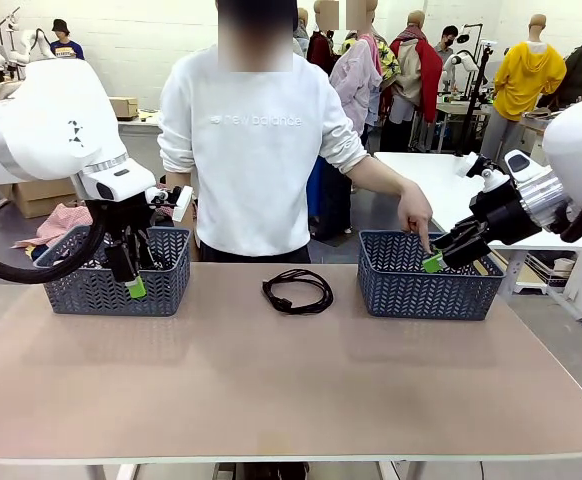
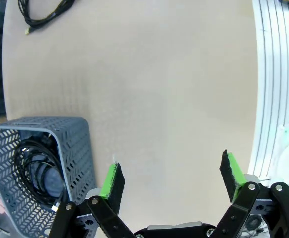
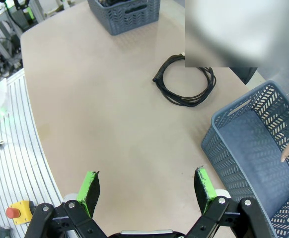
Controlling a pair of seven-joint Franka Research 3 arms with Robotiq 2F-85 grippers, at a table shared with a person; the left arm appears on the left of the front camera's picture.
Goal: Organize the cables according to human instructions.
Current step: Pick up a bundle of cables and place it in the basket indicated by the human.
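Note:
One coiled black cable (image 1: 297,291) lies on the table between the two baskets, also visible in the left wrist view (image 2: 42,13) and the right wrist view (image 3: 185,84). More coiled cables (image 2: 34,167) rest inside the left grey basket (image 1: 81,290). My left gripper (image 1: 131,279) hangs open in front of that basket, its jaws empty (image 2: 172,174). Above the table in front of the right grey basket (image 1: 421,292), my right gripper (image 1: 436,255) is open and holds nothing (image 3: 147,184). The person's hand (image 1: 417,218) points a finger down into the right basket (image 3: 244,148).
The person stands at the far edge of the table, between the baskets. A wide stretch of bare tan tabletop (image 1: 271,380) lies in front of the baskets. A red stop button (image 3: 14,212) sits off the table's edge in the right wrist view.

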